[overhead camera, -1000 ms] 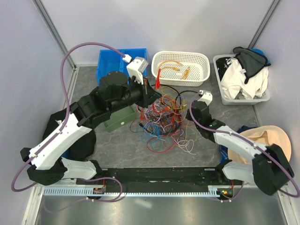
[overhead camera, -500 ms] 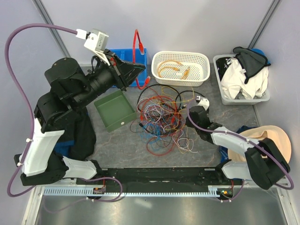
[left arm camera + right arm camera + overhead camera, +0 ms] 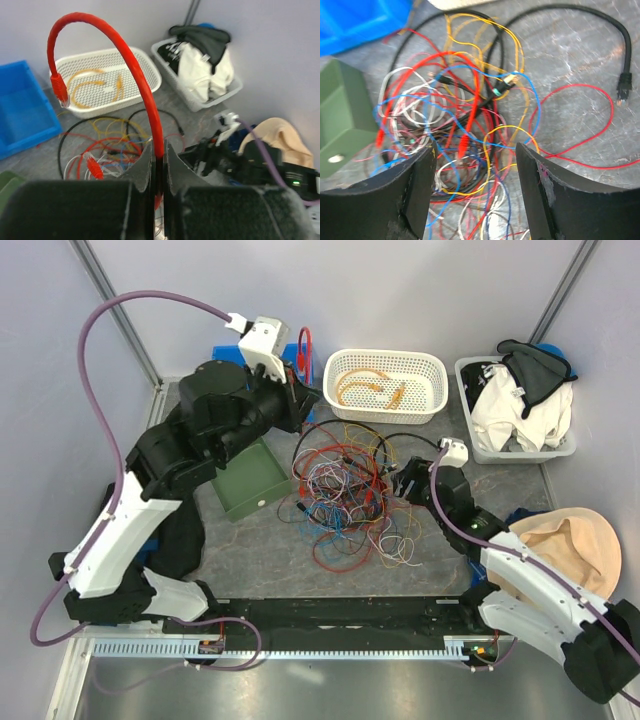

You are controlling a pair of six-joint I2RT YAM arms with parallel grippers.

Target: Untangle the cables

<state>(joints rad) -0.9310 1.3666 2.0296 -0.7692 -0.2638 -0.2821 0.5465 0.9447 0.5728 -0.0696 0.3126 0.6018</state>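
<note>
The cables (image 3: 343,492) lie in a tangled heap of red, blue, yellow, white and black wires mid-table. My left gripper (image 3: 298,390) is raised behind the heap and shut on a thick red cable (image 3: 145,85). That cable arches up out of the jaws, and its plug (image 3: 59,90) hangs free. My right gripper (image 3: 404,480) hovers open over the heap's right side. In the right wrist view its fingers (image 3: 422,172) straddle the wires (image 3: 462,115) without touching any. A black cable's plug (image 3: 622,87) rests to the right.
A white basket (image 3: 385,353) with orange cables stands at the back. A blue bin (image 3: 20,115) sits back left and a green box (image 3: 250,480) lies left of the heap. A grey bin of clothes (image 3: 515,405) and a tan hat (image 3: 570,540) are on the right.
The left arm pulled the red cable up out of the heap, swung left, then came back toward the middle. The right gripper, shut at the heap's right edge, has opened and drawn back slightly.
</note>
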